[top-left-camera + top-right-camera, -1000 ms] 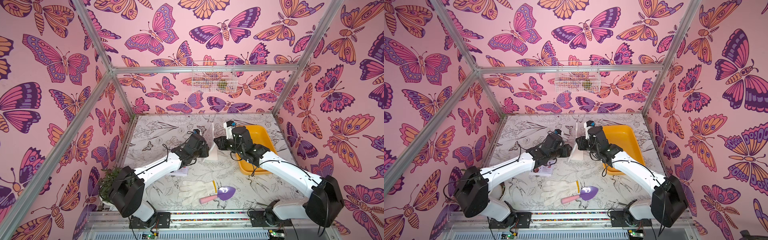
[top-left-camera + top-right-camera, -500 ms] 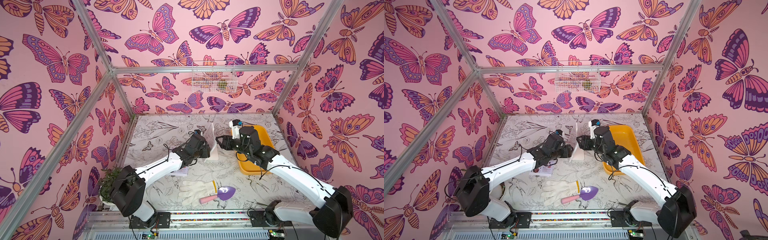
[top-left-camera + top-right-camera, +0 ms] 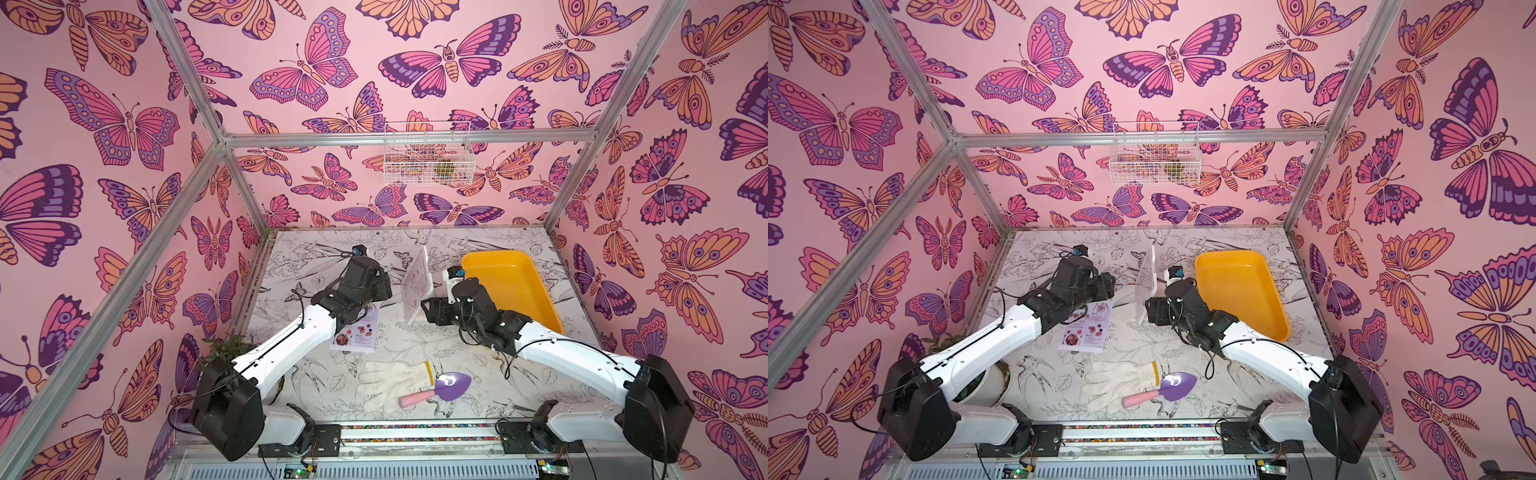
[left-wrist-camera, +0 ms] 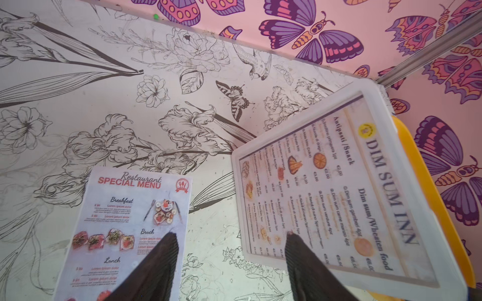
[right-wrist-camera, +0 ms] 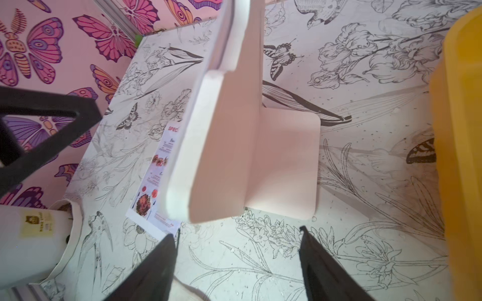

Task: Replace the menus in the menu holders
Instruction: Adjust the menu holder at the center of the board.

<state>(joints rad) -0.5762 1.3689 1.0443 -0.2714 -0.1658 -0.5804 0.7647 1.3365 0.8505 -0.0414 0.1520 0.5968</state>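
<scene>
left tool (image 4: pixel 229 263) wide, right tool (image 5: pixel 237 268) wide, dim sum menu (image 4: pixel 326 187) inside holder (image 4: pixel 371 95)

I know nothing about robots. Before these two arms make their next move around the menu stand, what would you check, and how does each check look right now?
1. Menu holder standing upright on its foot: ok.
2. Dim Sum Inn menu sitting inside the holder: ok.
3. Left gripper open and empty, on the printed side of the holder: ok.
4. Right gripper open and empty, behind the holder: ok.
5. Special Menu lying flat on the table beside the holder: ok.
6. Whether the swap is already finished or not yet started: cannot tell.
</scene>
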